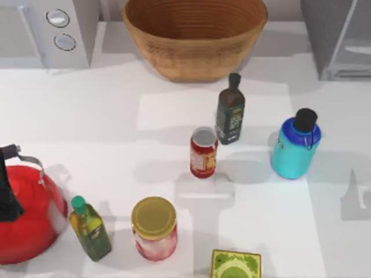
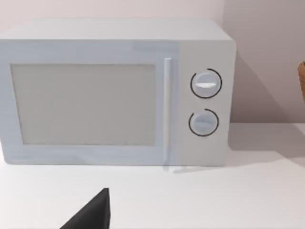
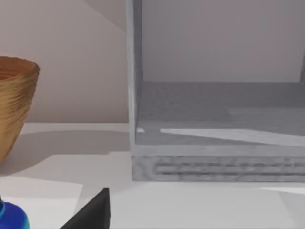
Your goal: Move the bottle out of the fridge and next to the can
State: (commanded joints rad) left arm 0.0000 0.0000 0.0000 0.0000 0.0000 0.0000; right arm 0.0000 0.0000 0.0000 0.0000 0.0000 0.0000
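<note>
Bottle [image 1: 295, 149] in turquoise stands upright on the tabletop [image 1: 87, 116], already out of the fridge [image 1: 339, 35] at far right, right of the red can [image 1: 203, 153] but apart from it, so closing that gap remains; either claw's opening I cannot tell.

A rendered kitchen counter: white microwave [image 1: 49, 32], grey fridge [image 1: 339, 37], red kettle [image 1: 26, 214], oil bottles and jars.

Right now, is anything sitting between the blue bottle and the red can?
Nothing visible does. The bottle stands on the table to the right of the can, with bare tabletop between them. The dark green bottle stands behind that gap, not in it.
</note>
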